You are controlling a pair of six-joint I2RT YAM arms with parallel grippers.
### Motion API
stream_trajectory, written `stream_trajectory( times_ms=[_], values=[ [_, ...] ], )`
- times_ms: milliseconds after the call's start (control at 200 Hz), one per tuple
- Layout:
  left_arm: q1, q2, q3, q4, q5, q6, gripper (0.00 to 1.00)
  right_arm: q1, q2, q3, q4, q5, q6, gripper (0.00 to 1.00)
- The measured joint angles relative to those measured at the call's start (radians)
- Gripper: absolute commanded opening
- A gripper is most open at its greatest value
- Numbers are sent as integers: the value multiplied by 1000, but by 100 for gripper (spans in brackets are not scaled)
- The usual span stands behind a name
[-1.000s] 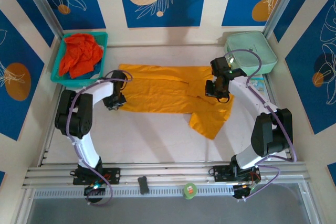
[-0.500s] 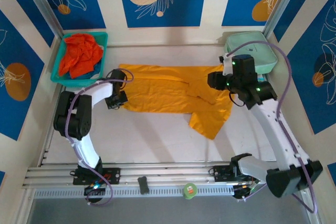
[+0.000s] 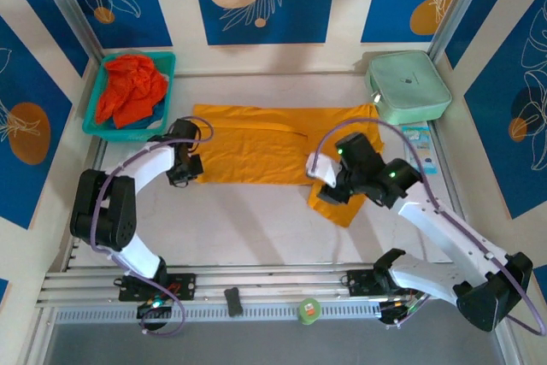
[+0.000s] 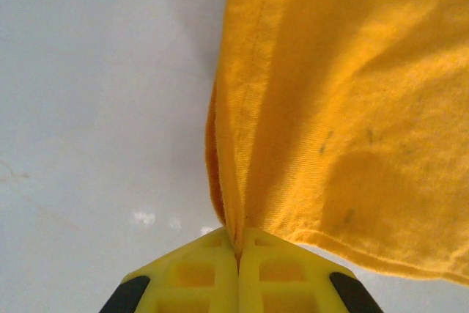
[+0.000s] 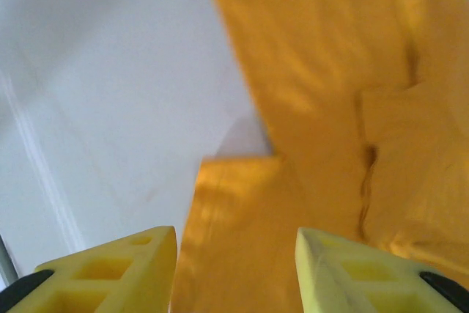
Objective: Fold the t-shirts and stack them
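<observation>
The yellow-orange t-shirt [image 3: 256,147] is laid across the middle of the bench [image 3: 239,228], stretched from 9 to 3 o'clock, with a loose flap [image 3: 342,209] trailing off toward 5 o'clock. Its 9 o'clock edge is pinched by the left end effector [image 4: 238,243], whose fingers are pressed fully together on a thin ridge of hem. The right end effector [image 5: 234,234] is held about half open above the flap with nothing between its fingers. The main risk lies in that imbalance: if the hem is drawn across by the left arm before the other side is gripped, the cloth would likely be dragged askew and the fold spoiled. The pinch is also shallow — only a narrow bite of fabric is taken — so it could slip out under a quick pull. On the right, the layers near the flap are overlapped and creased; if the fingers are lowered carelessly, the cloth may be pushed into a bunch, or only the top layer taken, leaving the rest behind on the bench. The red-orange t-shirt [image 3: 128,87] is heaped in the teal basket [image 3: 128,133] at 10 o'clock, and the mint-green case [image 3: 410,87] sits at 2 o'clock — a wide sweep of the right arm could catch it.
</observation>
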State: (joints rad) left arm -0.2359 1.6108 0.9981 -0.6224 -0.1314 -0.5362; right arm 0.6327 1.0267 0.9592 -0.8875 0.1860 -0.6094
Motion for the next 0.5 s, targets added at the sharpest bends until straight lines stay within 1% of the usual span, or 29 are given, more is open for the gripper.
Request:
stream_trajectory(
  times_ms=[85,205,340,500],
  values=[
    [0,-18,-12,-5,-4,12,0,23,-11,-87,-47,37,-124,47],
    [0,-38,-20,-12,-19,23,0,22,-14,-159,-77,58,-231,48],
    [-2,-58,-29,-15,-38,30,0,13,-4,-241,-64,66,-301,50],
    [-2,-75,-39,-13,-48,42,0,-23,17,-319,-21,69,-346,50]
  ],
)
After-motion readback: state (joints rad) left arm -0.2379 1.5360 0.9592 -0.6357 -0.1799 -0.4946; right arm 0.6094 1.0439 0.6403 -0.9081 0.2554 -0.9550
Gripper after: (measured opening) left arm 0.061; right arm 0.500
